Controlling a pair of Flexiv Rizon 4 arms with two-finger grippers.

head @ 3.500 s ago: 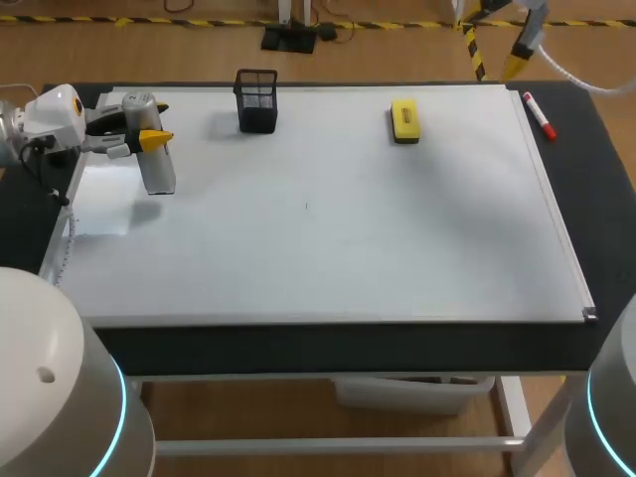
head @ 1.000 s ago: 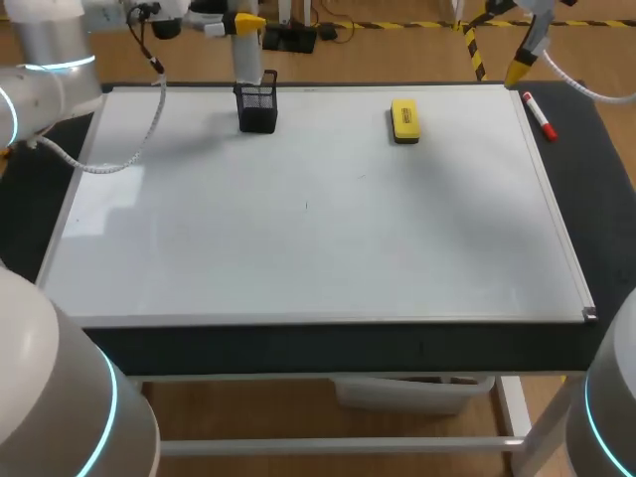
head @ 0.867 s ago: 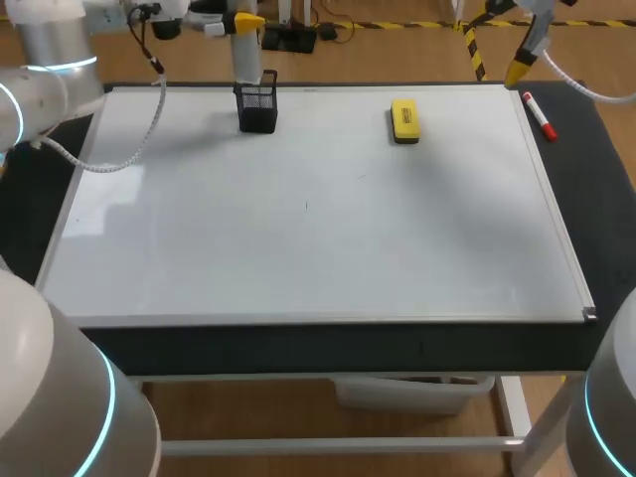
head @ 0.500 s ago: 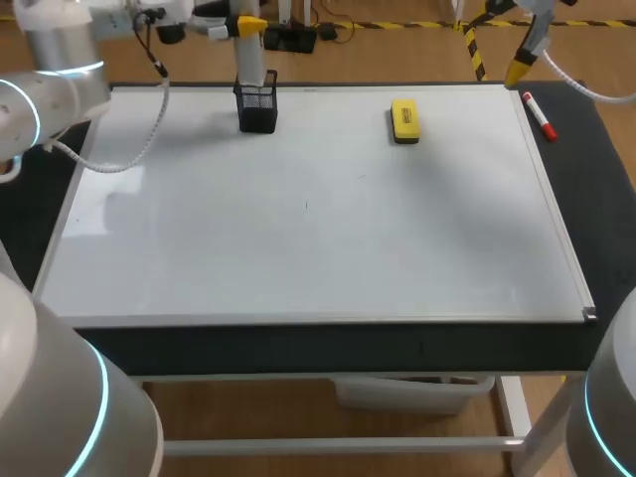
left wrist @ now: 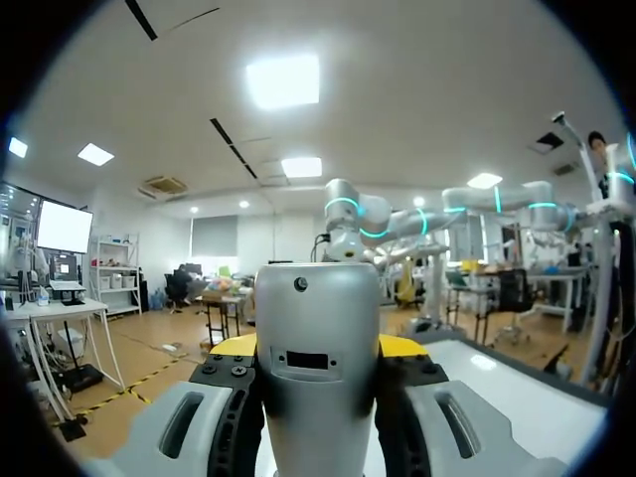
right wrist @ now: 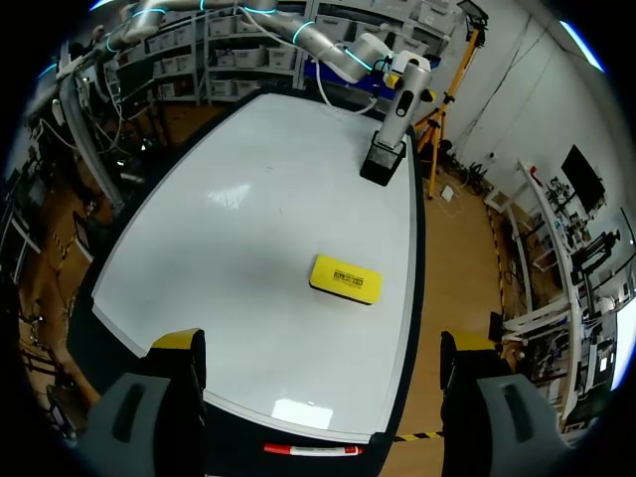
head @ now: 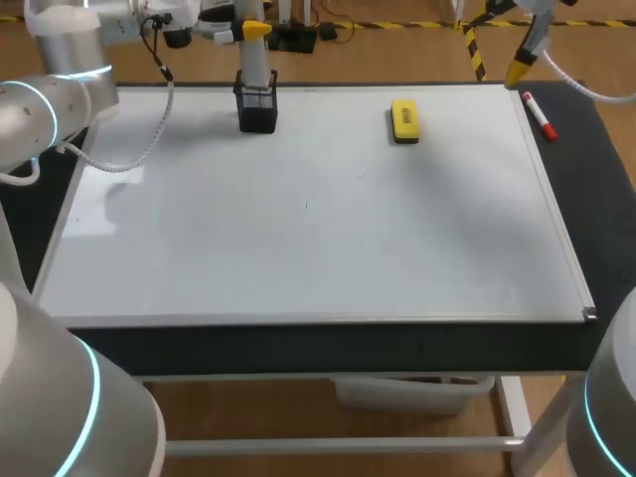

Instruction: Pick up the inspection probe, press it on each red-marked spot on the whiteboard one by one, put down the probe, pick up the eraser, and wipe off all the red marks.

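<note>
Head view showed my left gripper [head: 250, 31] clenched on the inspection probe [head: 254, 68], upright with its lower end at the mouth of the black mesh holder [head: 258, 111] on the whiteboard [head: 318, 248]. My right gripper [right wrist: 323, 343] hung spread wide, the yellow eraser [head: 404, 119] lying ahead of it.

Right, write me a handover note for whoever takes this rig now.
Left gripper: shut on the probe, upright, its lower end at the mouth of the holder, far left of the board.
Right gripper: open, empty, near the board's far right corner.
Eraser: lying on the board's far side, no gripper on it.
Done: no red marks show on the board.
To do: set the probe down; then, if any marks turn up, wipe with the eraser.
</note>
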